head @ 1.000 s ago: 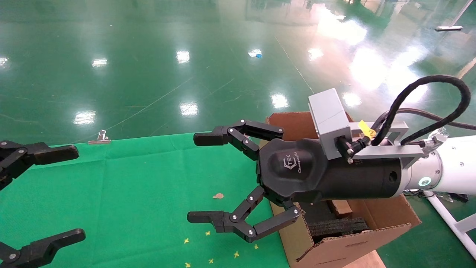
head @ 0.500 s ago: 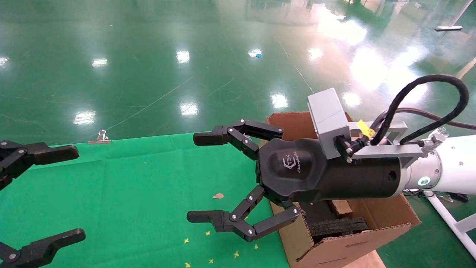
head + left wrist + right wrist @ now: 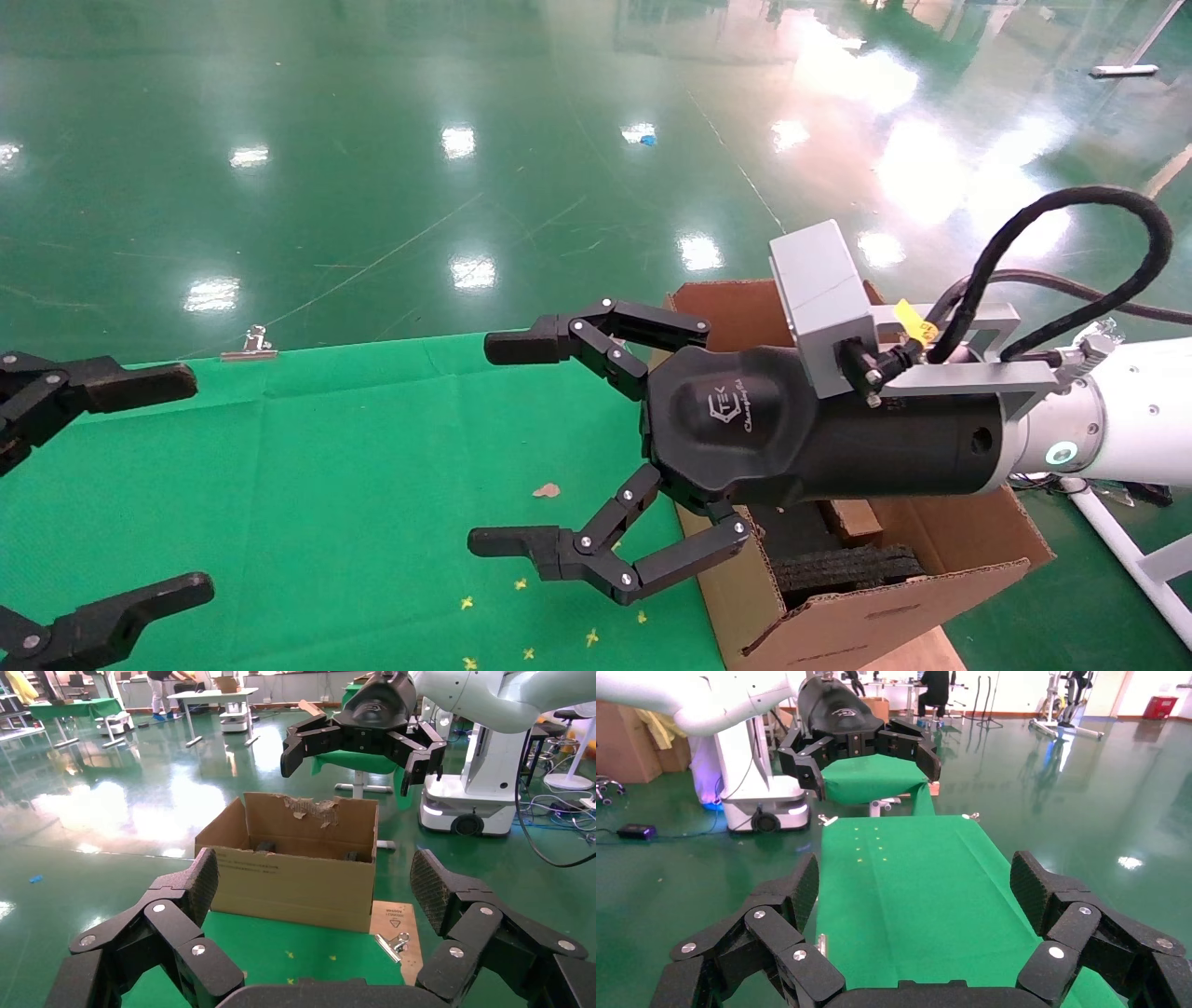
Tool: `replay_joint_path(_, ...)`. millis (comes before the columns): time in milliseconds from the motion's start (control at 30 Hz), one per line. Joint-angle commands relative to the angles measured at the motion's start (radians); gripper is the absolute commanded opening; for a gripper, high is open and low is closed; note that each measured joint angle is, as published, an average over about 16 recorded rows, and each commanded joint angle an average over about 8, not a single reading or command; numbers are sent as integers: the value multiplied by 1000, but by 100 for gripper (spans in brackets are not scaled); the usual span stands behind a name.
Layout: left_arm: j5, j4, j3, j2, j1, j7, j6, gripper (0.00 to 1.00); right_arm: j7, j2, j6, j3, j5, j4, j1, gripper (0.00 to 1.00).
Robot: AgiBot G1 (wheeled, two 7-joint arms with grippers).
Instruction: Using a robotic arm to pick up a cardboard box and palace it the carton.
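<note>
My right arm [image 3: 1117,429] reaches in from the right. Its right gripper [image 3: 481,445] is open and empty, held above the green cloth just left of the carton [image 3: 838,624]. In the right wrist view the right gripper [image 3: 916,881] has only green cloth between its jaws. The carton is large and brown with a torn inner wall and black foam [image 3: 847,564] inside; it also shows in the left wrist view [image 3: 295,881]. A bit of brown cardboard [image 3: 852,522] lies inside under my wrist; I cannot tell whether it is the small box. My left gripper [image 3: 198,482] is open and empty at the table's left.
A green cloth [image 3: 354,466] covers the table, with small yellow marks and a brown scrap [image 3: 546,490] on it. A metal binder clip [image 3: 249,347] sits at the far edge, another [image 3: 391,941] on the bare wooden corner [image 3: 393,917] beside the carton. Glossy green floor lies beyond.
</note>
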Motion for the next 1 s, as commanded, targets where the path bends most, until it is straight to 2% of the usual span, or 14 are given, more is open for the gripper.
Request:
replay_joint_path(33,0,0,0,0,0,0,0,100,0,0,0,0,0,0,0,100)
replay_joint_path(1000,0,0,0,0,0,0,0,100,0,0,0,-1,0,0,1,100)
